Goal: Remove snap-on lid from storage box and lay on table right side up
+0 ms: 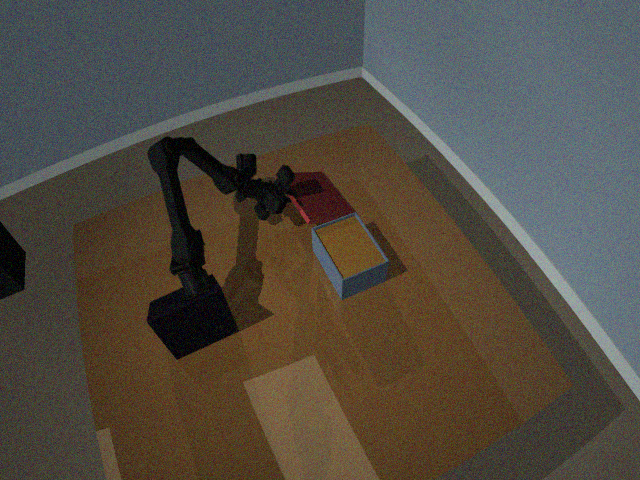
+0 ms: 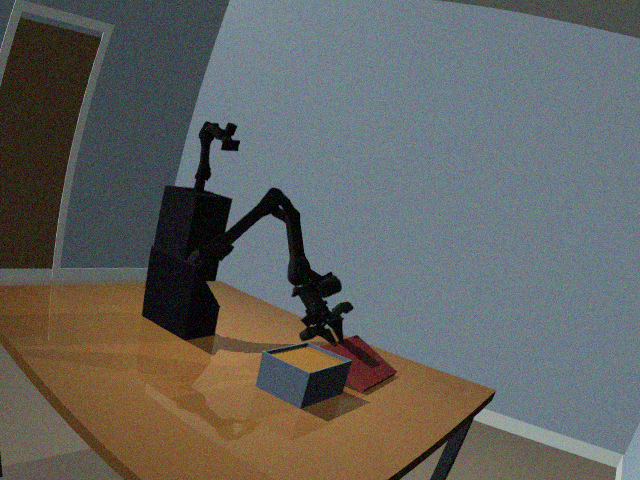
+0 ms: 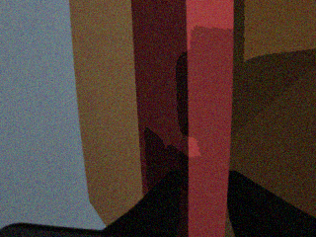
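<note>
The storage box (image 1: 364, 279) (image 2: 281, 379) is blue-grey, stands upright on the table and is open at the top, with an orange-brown surface inside its walls. The red lid (image 1: 333, 201) (image 2: 368, 369) (image 3: 209, 94) is off the box, just beyond it. The lid is tilted, its broad face turned up and away from the arm, its gripped edge raised and its far edge low near the table. Whether the far edge touches the table is unclear. My gripper (image 1: 291, 197) (image 2: 338, 341) (image 3: 202, 179) is shut on the lid's near rim, one finger on each side in the wrist view.
The wooden table (image 1: 392, 330) (image 2: 170, 377) ends a little beyond the lid. The arm's black base (image 1: 191, 325) (image 2: 180, 299) stands left of the box. A second black arm (image 2: 205, 155) stands behind the base. Walls rise beyond the table.
</note>
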Controlling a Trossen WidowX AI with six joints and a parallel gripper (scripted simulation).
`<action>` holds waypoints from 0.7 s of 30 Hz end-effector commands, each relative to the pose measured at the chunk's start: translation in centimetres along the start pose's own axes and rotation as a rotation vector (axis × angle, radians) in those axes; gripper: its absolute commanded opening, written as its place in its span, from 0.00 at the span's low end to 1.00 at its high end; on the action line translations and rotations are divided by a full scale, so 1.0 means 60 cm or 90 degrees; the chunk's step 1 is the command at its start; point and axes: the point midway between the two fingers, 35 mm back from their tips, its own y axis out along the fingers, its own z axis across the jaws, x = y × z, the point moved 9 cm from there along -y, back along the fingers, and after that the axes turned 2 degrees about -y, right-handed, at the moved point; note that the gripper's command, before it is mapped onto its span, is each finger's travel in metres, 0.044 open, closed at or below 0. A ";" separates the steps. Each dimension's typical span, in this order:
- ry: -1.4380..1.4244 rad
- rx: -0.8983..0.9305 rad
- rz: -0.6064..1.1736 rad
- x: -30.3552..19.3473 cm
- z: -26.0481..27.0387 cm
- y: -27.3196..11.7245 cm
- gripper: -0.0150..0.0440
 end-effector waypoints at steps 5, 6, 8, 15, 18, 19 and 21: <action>0.002 -0.016 -0.007 0.006 -0.018 0.014 0.25; 0.002 -0.016 -0.007 0.006 -0.019 0.015 0.25; 0.002 -0.016 -0.007 0.006 -0.021 0.016 0.25; 0.002 -0.012 -0.005 -0.003 -0.010 0.010 0.34; 0.002 -0.016 -0.007 -0.004 -0.008 0.010 0.48; 0.002 -0.016 -0.007 -0.004 -0.008 0.010 0.52; 0.002 -0.016 -0.007 -0.004 -0.008 0.010 0.61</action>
